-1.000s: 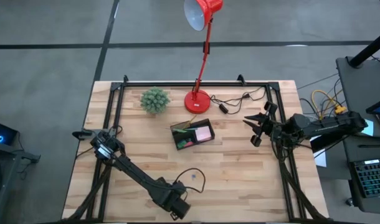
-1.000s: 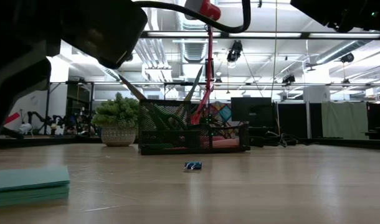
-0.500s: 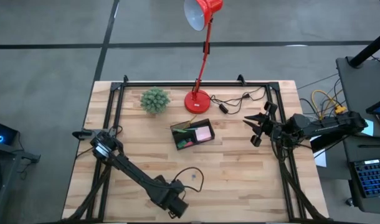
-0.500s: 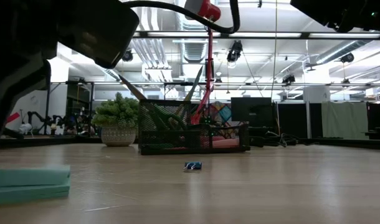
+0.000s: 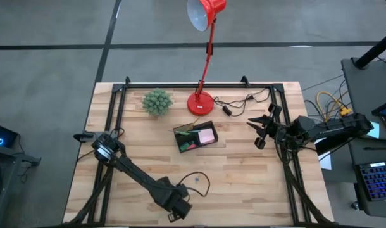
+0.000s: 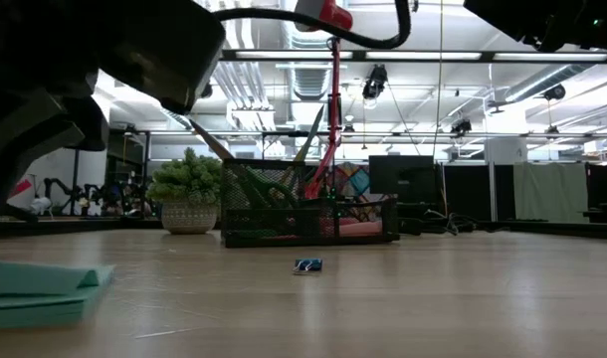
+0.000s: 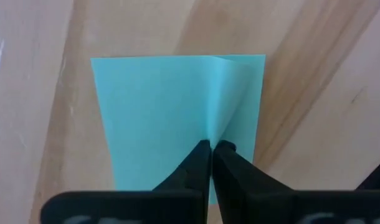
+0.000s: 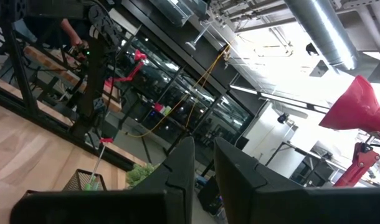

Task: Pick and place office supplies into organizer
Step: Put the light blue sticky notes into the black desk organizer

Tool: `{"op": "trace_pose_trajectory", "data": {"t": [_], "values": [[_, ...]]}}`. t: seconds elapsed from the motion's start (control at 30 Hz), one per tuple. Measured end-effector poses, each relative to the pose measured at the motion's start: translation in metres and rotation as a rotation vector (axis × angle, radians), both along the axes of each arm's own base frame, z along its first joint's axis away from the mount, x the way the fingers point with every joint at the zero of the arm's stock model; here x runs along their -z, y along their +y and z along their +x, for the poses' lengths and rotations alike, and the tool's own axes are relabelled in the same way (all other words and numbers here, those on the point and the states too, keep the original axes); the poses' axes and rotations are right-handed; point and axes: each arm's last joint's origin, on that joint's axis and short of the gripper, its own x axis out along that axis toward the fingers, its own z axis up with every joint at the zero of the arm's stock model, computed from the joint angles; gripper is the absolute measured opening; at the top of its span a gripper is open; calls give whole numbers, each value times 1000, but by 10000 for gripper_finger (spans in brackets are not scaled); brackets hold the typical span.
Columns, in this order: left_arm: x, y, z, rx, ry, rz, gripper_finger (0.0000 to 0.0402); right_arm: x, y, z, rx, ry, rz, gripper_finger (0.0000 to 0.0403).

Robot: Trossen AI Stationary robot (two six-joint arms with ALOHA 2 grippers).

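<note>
Left pincer (image 7: 212, 149) closed on top sheets of one teal sticky-note pad (image 7: 171, 118) at the table's (image 5: 243, 177) near edge; pad hidden overhead. One organizer (image 5: 195, 137) mid-table, contents indistinct. Right pincer (image 5: 259, 131) raised, fingers barely apart, empty.

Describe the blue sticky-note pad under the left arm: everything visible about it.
The blue sticky-note pad is a pale turquoise square stack of paper lying flat on the bare wooden table, near its front edge. The left claw is shut on its top sheets, pinching them into a raised fold that runs toward one edge. From table height the top sheets lift and bow above the rest of the stack. Nothing else touches it.
</note>
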Motion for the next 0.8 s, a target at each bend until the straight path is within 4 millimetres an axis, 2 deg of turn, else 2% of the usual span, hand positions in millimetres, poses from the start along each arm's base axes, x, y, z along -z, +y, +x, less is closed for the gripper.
{"op": "trace_pose_trajectory", "data": {"t": [0.13,0.27,0.5,0.8], "values": [[-17,3,-4,0,-29,-21,0,0,0,0,0,0,0,52],[-43,8,-8,11,-106,-35,0,0,0,0,0,0,0,52],[-71,16,-12,0,-211,-13,0,0,0,0,0,0,0,52],[-74,20,-12,16,-231,2,0,0,0,0,0,0,0,52]]}}
